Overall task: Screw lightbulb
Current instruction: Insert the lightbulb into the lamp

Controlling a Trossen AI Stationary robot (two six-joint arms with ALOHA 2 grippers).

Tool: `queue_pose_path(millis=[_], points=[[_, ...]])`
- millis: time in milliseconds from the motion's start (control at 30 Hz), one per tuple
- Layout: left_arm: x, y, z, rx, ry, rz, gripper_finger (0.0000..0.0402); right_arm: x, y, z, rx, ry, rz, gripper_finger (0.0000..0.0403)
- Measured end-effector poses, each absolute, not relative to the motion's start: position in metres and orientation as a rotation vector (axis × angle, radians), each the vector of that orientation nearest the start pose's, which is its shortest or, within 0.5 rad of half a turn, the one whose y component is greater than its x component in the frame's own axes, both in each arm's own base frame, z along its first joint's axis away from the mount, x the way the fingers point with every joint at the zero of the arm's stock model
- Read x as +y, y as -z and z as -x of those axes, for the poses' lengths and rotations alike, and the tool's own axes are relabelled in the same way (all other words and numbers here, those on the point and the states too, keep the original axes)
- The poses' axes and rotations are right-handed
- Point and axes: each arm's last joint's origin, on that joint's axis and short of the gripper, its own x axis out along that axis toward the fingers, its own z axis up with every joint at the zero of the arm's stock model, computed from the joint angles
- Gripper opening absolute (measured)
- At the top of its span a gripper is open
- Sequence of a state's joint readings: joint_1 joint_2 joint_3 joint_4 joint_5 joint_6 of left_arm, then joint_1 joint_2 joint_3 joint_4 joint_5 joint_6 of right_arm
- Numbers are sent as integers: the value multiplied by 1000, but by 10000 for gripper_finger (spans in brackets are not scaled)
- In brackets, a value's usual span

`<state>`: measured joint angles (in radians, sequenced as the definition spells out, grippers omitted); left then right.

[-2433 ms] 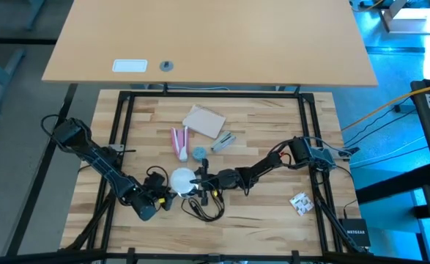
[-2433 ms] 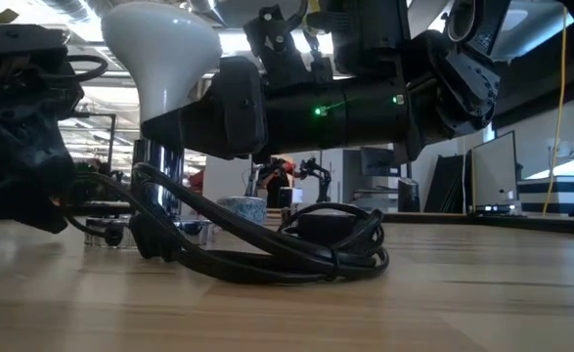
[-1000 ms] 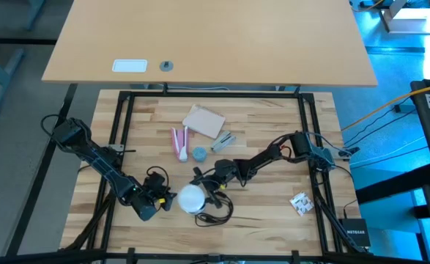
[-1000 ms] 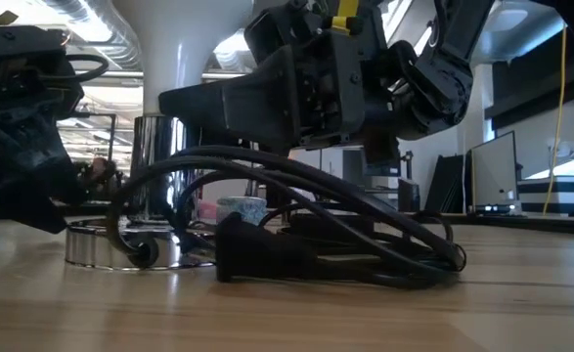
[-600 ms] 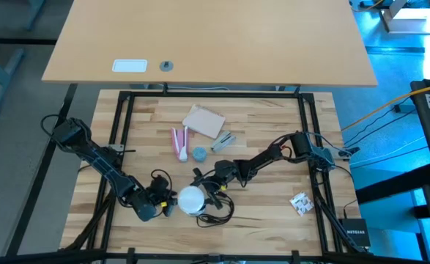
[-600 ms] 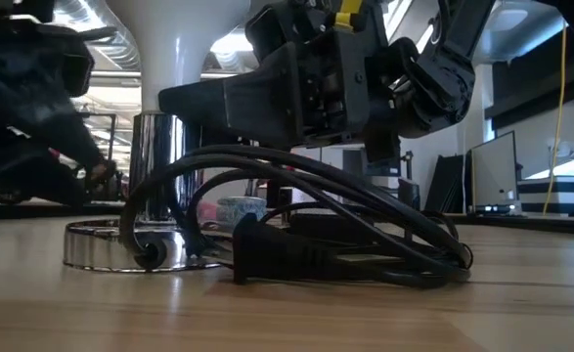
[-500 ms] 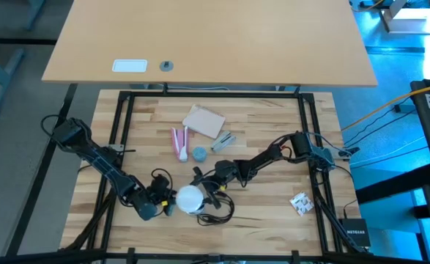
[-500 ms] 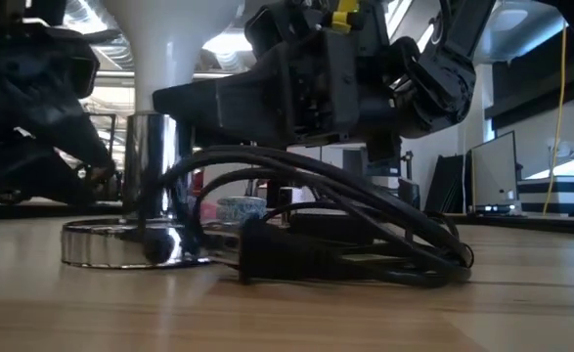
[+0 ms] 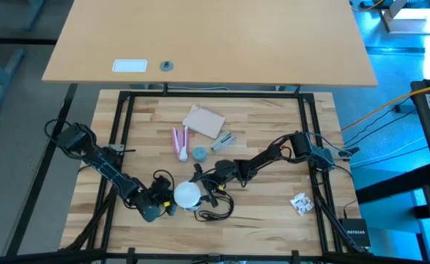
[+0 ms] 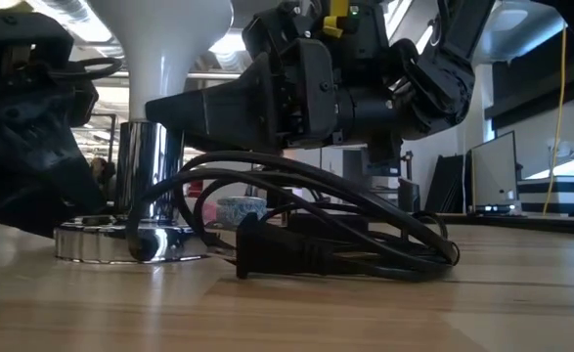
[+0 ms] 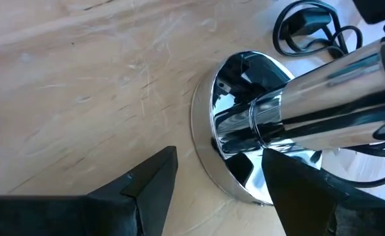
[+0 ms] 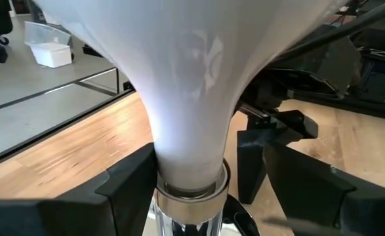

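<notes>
Spanning butcher-block table point(image 9: 258, 202), workshop behind

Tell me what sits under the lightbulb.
Under the lightbulb is a chrome socket tube rising from a round chrome base on the table. The bulb's screw thread is hidden inside the socket.

Chrome lamp base point(image 10: 130, 240) with upright chrome stem point(image 11: 323, 92) on the wooden counter point(image 9: 273, 213), black cord point(image 10: 345, 230) coiled just beside it, plug point(image 10: 267, 254) lying flat at the front. Farther back on the counter: pale spiral notepad point(image 9: 204, 120), one pink-and-white object, small light-blue round cap point(image 9: 199, 153) near it, grey metal clip point(image 9: 223, 140). Crumpled white wrapper point(image 9: 300, 202) toward the right edge. Beyond, a larger tan table point(image 9: 207, 40) bearing a white rectangular plate point(image 9: 130, 65) and a small grey disc point(image 9: 167, 66).
</notes>
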<state>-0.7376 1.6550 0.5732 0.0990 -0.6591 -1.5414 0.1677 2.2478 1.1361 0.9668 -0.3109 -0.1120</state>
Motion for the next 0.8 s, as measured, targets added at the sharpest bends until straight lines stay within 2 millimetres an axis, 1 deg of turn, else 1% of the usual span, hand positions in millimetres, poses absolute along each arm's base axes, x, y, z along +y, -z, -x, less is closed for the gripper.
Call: queue_pose_path(millis=[467, 800], points=[[-152, -100, -209, 644, -508, 776, 221, 85, -102, -433, 130, -579, 87, 280], [-149, -99, -208, 648, -530, 749, 221, 85, -102, -433, 131, -581, 87, 280]])
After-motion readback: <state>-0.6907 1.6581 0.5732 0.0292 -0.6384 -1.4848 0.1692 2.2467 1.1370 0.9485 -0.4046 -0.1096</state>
